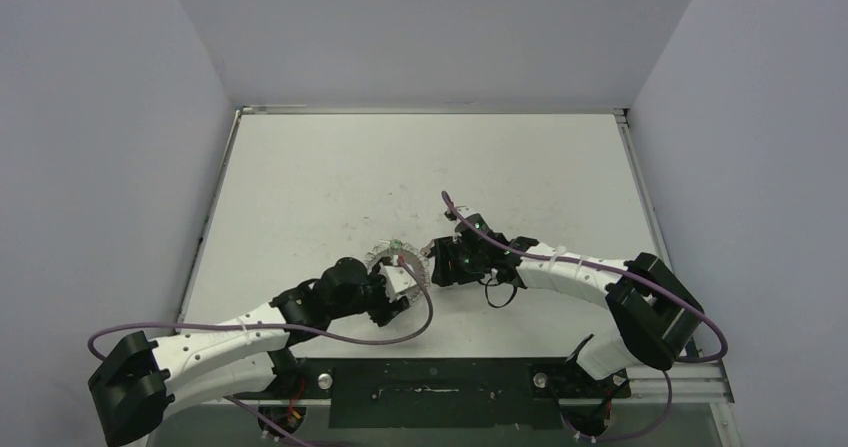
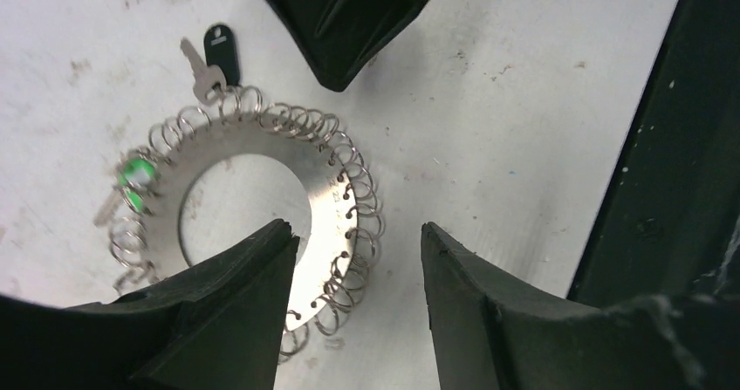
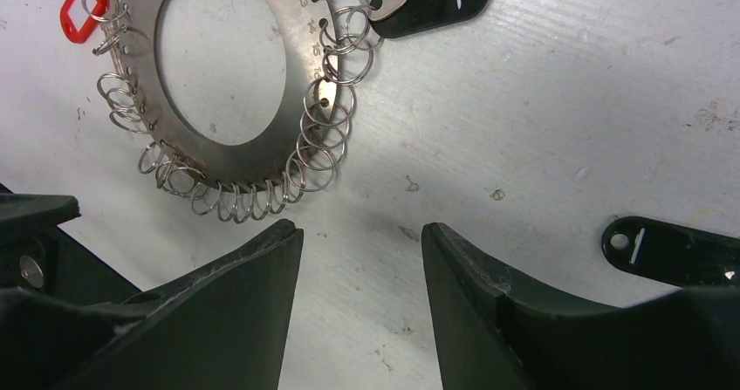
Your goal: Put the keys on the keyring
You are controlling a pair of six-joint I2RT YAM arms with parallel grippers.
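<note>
Flat on the table (image 1: 330, 167), between the two grippers: keyring (image 2: 327, 194), wire loops (image 2: 301, 121) all round its rim. Touching those loops at one edge: one key (image 2: 220, 51); threaded or merely resting, cannot tell. Well apart, beside the right gripper (image 3: 362, 229): second key (image 3: 668, 252). Over the ring's rim: left gripper (image 2: 358, 233). Both sets of jaws apart, gripping nothing.
</note>
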